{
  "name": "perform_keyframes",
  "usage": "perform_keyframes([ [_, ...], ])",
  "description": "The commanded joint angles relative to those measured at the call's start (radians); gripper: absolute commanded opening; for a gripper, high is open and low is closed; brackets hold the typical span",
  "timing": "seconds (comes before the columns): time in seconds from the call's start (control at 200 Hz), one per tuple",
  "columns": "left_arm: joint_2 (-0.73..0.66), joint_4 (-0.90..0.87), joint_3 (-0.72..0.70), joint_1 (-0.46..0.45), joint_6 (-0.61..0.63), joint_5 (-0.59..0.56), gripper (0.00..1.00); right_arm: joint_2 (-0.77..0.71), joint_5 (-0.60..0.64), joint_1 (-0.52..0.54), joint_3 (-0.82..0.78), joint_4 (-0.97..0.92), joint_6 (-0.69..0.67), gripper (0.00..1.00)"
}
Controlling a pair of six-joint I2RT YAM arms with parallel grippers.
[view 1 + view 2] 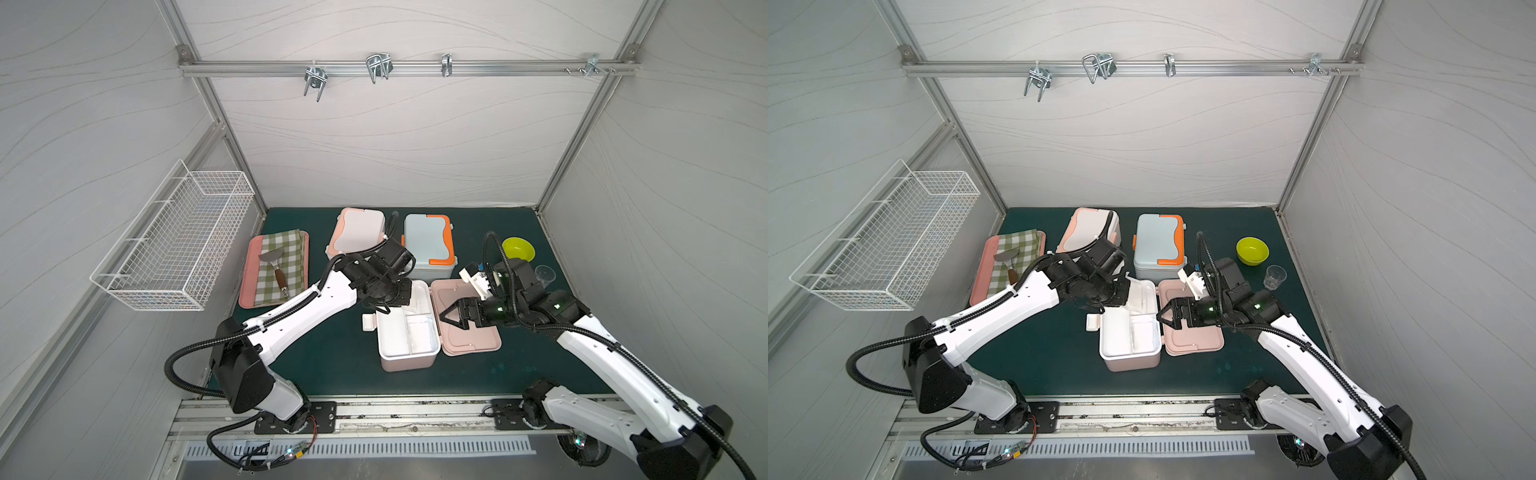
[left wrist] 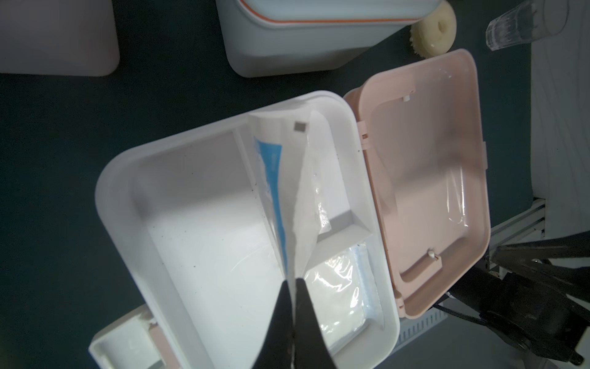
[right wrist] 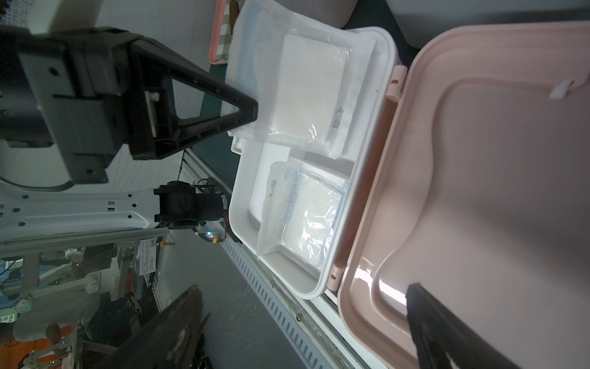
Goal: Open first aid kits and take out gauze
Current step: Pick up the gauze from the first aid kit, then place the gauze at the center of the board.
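L hand [image 2: 292, 282] pinches gauze [image 2: 306, 166] edge, over open pink kit [image 2: 108, 198].

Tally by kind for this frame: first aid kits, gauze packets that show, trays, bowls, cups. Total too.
First aid kits: 3 (pink kit open; white-and-peach kit and blue-and-orange kit shut)
Gauze packets: 2 (pinched packet in the left gripper; second packet lying in the pink kit)
Trays: 1, pink tray
Bowls: 1, green bowl
Cups: 1, clear cup
Total: 8
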Motion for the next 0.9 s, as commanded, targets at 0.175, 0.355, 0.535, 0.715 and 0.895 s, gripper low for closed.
perform_keyframes([
  [0.175, -0.298, 0.0, -0.141, 0.145, -0.062, -0.083, 0.0, 0.0, -0.001, 0.033, 0.052, -0.04, -0.045, 0.99],
  [0.355, -0.448, -0.012, -0.265, 0.332, -0.054, -0.049, 0.0, 0.018, 0.013, 0.077, 0.067, -0.043, -0.061, 0.99],
  [0.535, -0.534, 0.059, -0.431, 0.505, -0.099, 0.025, 0.0, 0.044, 0.023, 0.098, 0.079, -0.043, -0.061, 0.99],
  [0.715, -0.546, 0.134, -0.563, 0.616, -0.196, 0.048, 0.0, 0.056, 0.034, 0.103, 0.089, -0.049, -0.061, 0.99],
  [0.895, -0.569, 0.184, -0.669, 0.721, -0.26, 0.031, 0.0, 0.065, 0.031, 0.11, 0.08, -0.043, -0.052, 0.99],
])
